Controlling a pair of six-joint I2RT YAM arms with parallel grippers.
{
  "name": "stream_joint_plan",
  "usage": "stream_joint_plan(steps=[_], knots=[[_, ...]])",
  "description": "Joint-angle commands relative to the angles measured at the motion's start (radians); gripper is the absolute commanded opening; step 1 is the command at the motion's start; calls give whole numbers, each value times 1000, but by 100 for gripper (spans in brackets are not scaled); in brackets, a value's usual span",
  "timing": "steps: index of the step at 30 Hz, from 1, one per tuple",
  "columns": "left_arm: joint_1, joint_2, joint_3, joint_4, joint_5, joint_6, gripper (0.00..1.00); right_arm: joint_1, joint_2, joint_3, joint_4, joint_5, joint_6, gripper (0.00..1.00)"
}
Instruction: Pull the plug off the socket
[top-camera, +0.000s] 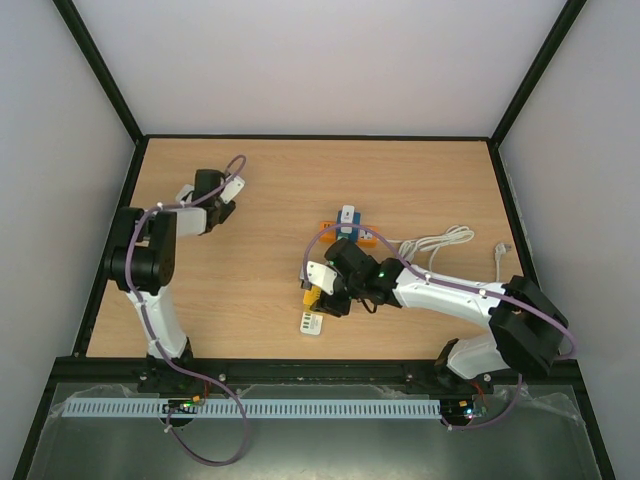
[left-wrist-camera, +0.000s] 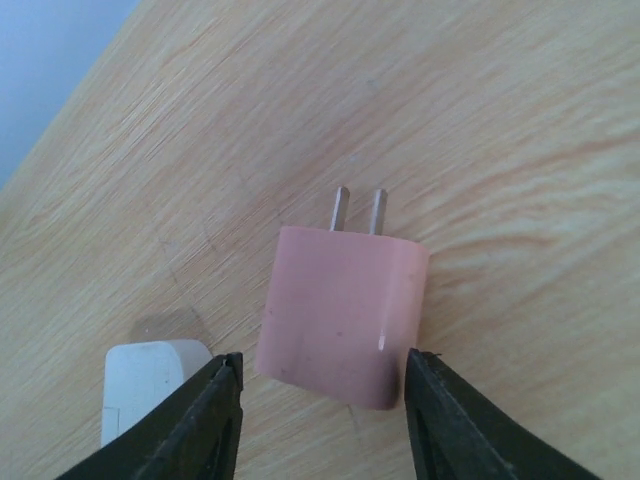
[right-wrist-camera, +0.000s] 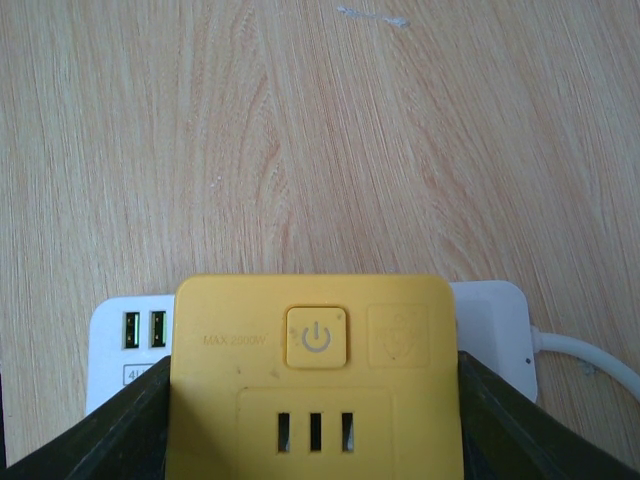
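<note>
Plug (left-wrist-camera: 345, 315) is out of the socket (right-wrist-camera: 400, 400): pink, lying flat on the table (top-camera: 420, 180), both prongs bare and pointing away from the wrist camera. It sits far left of the table, well apart from the socket; top view hides it under the arm.

Left gripper (left-wrist-camera: 322, 365): jaws spread either side of the plug's rear end, not pinching. There is a sliver of gap on the left finger side, and the right finger is at or just off the edge.

A small white block (left-wrist-camera: 140, 385) lies just beside the left finger, on its outer side.

Right gripper (right-wrist-camera: 315, 362): clamped on the yellow socket body, fingers (right-wrist-camera: 520, 425) pressed against both sides. Power button and a three-slot outlet face up. The white base sticks out on both sides, with USB ports on the left.

A white cord (right-wrist-camera: 590, 362) leaves the base on the right.

Nearby in the top view: an orange, blue and white adapter cluster (top-camera: 347, 225) just behind the right wrist, and a coiled white cable (top-camera: 440, 242) beside it.
</note>
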Motion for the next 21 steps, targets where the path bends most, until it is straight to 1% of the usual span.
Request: stream_joint_plan(steps=[1, 7, 9, 14, 17, 21], knots=[[-2, -73, -26, -54, 70, -11, 49, -4, 37, -8, -128, 35, 22, 36], [-1, -127, -45, -99, 181, -12, 51, -4, 35, -5, -129, 36, 20, 36], [7, -150, -35, -141, 230, -25, 53, -4, 33, -6, -125, 38, 20, 36], [44, -247, -39, -238, 407, -56, 65, -4, 43, 10, -113, 51, 19, 36], [60, -320, -49, -313, 512, -34, 66, -3, 59, 32, -111, 54, 17, 38], [77, -405, -61, -443, 656, 11, 72, -3, 86, 58, -108, 43, 15, 42]])
